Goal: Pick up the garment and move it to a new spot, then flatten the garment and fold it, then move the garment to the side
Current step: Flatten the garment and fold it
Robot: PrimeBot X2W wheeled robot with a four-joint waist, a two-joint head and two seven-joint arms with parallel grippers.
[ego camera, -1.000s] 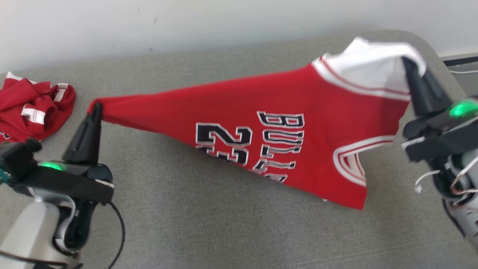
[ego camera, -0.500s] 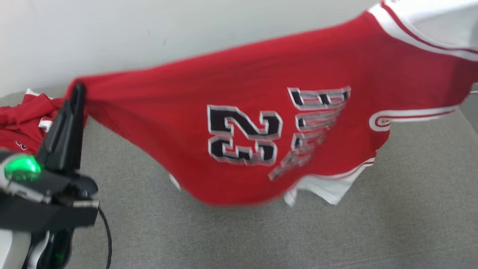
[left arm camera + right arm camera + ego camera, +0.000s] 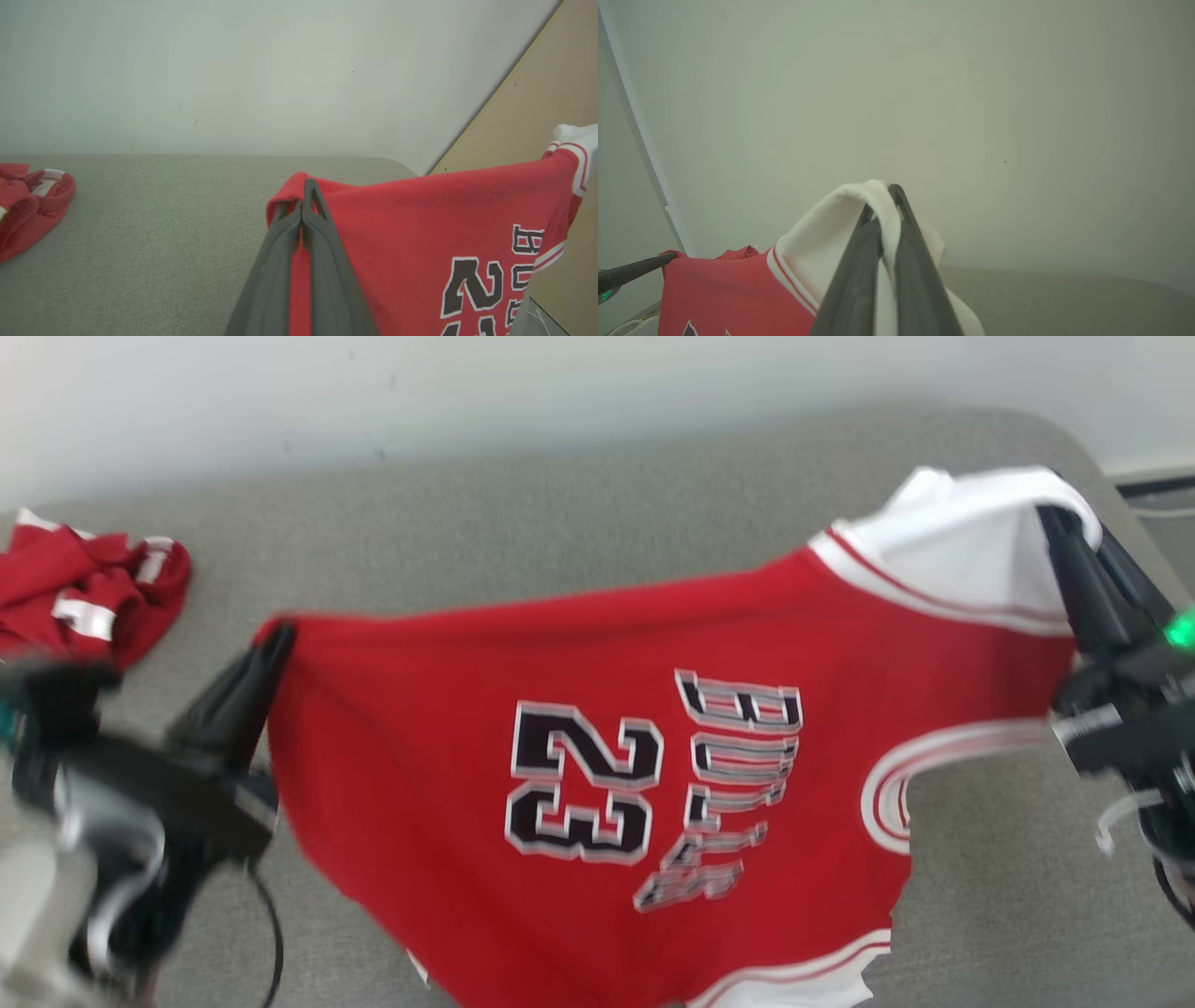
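I have jersey (image 3: 597, 784) aloft; left claw (image 3: 278, 639) pinches red corner, right claw (image 3: 1064, 527) white shoulder; flatten, fold, side-move remain.

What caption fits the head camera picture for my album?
Left gripper and right gripper stretch a red 23 jersey over a grey cushion.

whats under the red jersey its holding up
The red number 23 basketball jersey, stretched between the left pincer and right pincer, hangs over the grey fabric cushion. The cushion shows around it; the patch directly beneath is covered by cloth.
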